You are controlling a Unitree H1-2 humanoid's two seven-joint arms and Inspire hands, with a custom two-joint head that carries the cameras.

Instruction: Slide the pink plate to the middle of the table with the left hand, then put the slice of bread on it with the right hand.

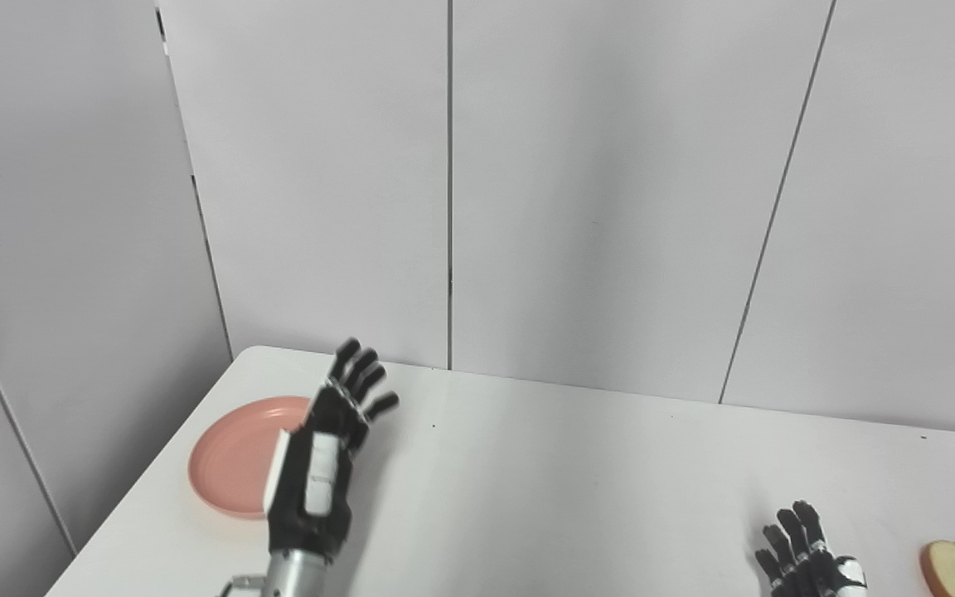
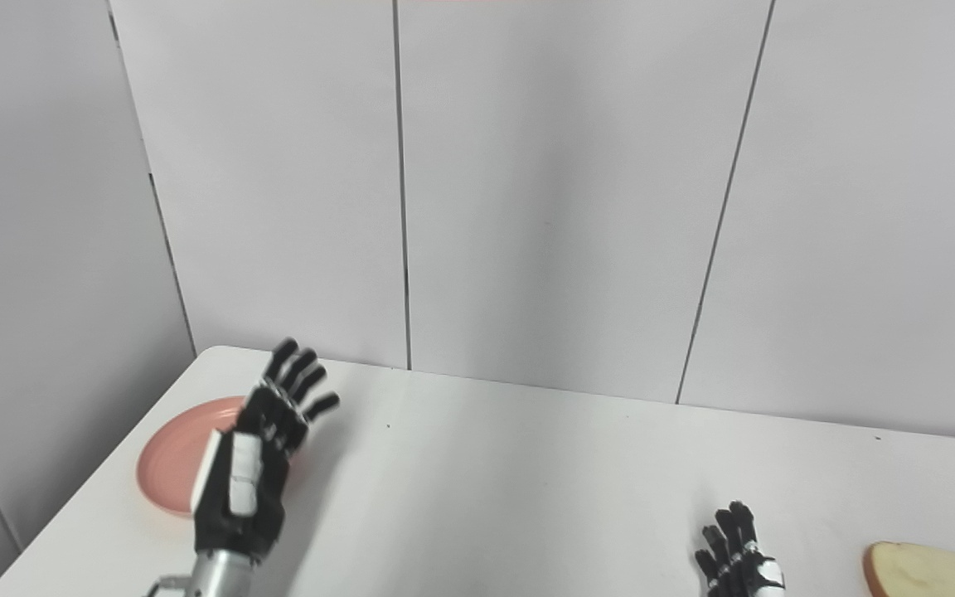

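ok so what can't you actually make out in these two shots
- Plate: its right side is hidden behind the left hand in both views; contact unclear.
- Bread: cut off by the bottom right corner.
- Right hand: palm cut off by the bottom edge.

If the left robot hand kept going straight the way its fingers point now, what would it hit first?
Probably nothing on the table: the left robot hand points up and away, past the pink plate beside it, toward the back wall. Depth is uncertain.
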